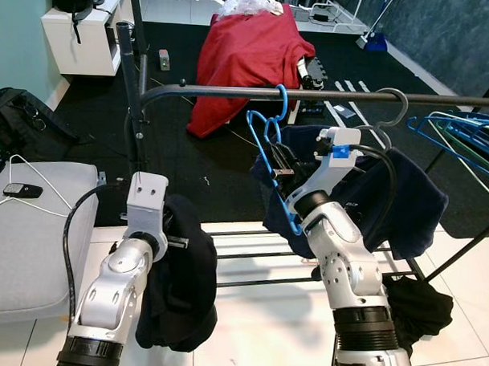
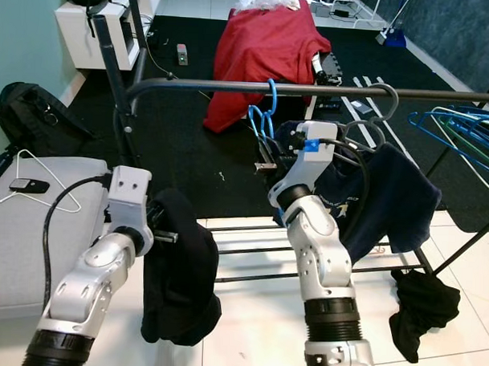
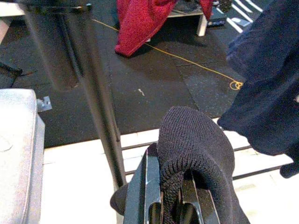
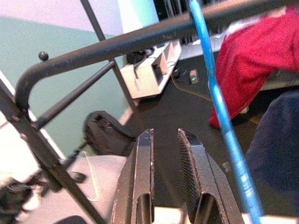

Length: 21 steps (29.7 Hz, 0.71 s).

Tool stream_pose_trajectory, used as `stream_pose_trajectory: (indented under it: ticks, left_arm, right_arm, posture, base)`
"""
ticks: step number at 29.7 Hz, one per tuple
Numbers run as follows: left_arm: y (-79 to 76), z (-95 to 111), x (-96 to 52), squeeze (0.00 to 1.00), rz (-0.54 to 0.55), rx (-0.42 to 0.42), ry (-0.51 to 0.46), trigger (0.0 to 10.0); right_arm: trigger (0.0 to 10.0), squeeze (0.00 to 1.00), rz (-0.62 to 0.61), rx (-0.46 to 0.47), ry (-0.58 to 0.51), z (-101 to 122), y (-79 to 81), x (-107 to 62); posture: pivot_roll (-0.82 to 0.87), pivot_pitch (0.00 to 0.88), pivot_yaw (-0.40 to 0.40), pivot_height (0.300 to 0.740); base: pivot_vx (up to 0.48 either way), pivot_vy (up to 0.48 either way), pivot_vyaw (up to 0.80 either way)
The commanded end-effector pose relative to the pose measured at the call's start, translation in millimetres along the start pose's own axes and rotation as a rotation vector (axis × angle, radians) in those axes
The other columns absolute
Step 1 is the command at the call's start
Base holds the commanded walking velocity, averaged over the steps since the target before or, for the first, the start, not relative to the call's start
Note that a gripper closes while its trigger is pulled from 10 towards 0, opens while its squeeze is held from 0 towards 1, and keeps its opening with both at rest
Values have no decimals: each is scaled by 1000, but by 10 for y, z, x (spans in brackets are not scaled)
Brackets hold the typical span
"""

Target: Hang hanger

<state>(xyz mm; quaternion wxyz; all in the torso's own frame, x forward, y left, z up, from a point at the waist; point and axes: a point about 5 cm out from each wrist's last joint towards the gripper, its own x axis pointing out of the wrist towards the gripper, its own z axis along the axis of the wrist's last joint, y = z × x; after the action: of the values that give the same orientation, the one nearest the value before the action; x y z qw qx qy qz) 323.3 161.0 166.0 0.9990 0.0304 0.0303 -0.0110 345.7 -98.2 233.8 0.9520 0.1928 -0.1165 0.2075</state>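
Note:
A blue wire hanger [image 1: 282,100] hangs by its hook on the dark top rail [image 1: 336,95] of the clothes rack, its body slanting down toward my right arm. My right gripper [image 1: 276,164] sits just below the rail beside the hanger. In the right wrist view its fingers [image 4: 140,158] stand a little apart with nothing between them, and the blue wire [image 4: 223,107] passes beside them. My left gripper [image 3: 170,186] is low at the rack's left end, shut on a black knitted garment [image 1: 181,285] that drapes over it.
A navy garment [image 1: 404,205] hangs on a grey hanger [image 1: 396,104] right of the blue one; several blue and green hangers [image 1: 463,134] fan out further right. The rack's upright [image 1: 131,91], lower bars [image 1: 250,251], a grey cushion [image 1: 34,240], and a black cloth [image 1: 421,306] surround me.

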Motion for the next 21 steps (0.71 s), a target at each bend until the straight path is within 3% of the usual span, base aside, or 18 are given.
stream_pose_trajectory:
  ticks: [1, 13, 17, 19, 21]
  left_arm:
    - [21, 40, -37, 0, 9, 0, -36, 10000]
    - [7, 43, -33, 0, 6, 1, -37, 10000]
    - [-4, 50, -28, 0, 2, 2, -39, 10000]
    - [-4, 59, -22, 0, 1, 3, -41, 10000]
    - [-6, 67, -17, 0, 0, 3, -42, 10000]
  right_arm:
    - [10000, 0, -18, 60, 15, -13, -30, -62]
    - [10000, 0, -91, 58, 44, -82, -109, -114]
    - [10000, 0, -85, 10, 37, -101, -142, -133]
    - [10000, 0, -82, 128, 39, -138, -137, -137]
    - [10000, 0, -70, 128, 57, -156, -118, -135]
  posture:
    - [-25, 161, -97, 740]
    - [-23, 145, -90, 740]
    - [-19, 143, -88, 740]
    - [-17, 146, -86, 740]
    - [-17, 147, -83, 740]
  base:
    - [0, 0, 0]
    - [0, 0, 0]
    - [0, 0, 0]
    - [0, 0, 0]
    - [0, 0, 0]
